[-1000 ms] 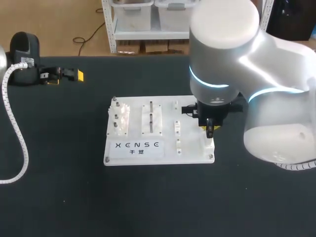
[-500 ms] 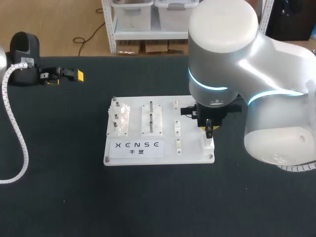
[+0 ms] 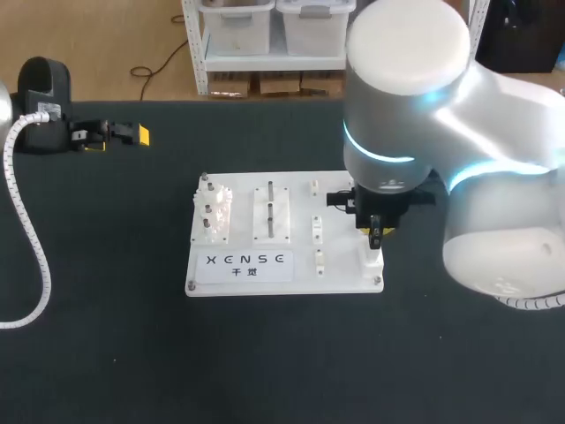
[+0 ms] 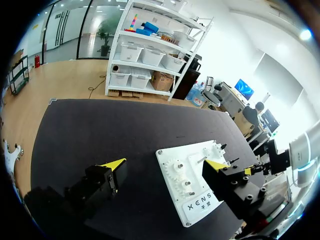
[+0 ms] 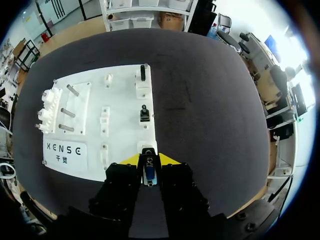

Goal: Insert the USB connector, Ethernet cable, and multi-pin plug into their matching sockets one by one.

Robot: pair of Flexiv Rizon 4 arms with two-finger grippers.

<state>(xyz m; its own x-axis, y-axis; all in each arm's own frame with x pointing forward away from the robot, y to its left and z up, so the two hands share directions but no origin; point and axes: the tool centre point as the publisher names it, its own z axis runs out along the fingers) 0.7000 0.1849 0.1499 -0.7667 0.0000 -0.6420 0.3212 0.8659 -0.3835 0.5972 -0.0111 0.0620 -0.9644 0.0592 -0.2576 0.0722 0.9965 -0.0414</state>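
Above the flat white board (image 3: 344, 276), right fingers (image 5: 129, 160) tight on a slim blue-faced connector (image 5: 149, 173); left fingers (image 4: 114, 164) wide apart.

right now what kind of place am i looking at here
Probably a robotics test bench or lab. A black table carries a white board of sockets and pegs, and the right gripper holds a connector at the board's edge.

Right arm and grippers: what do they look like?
The right arm is bulky, rounded, silver-white, with glowing cyan joint rings. The right gripper and left gripper are black, blocky, yellow-tipped. A white ribbed hose runs to the left gripper.
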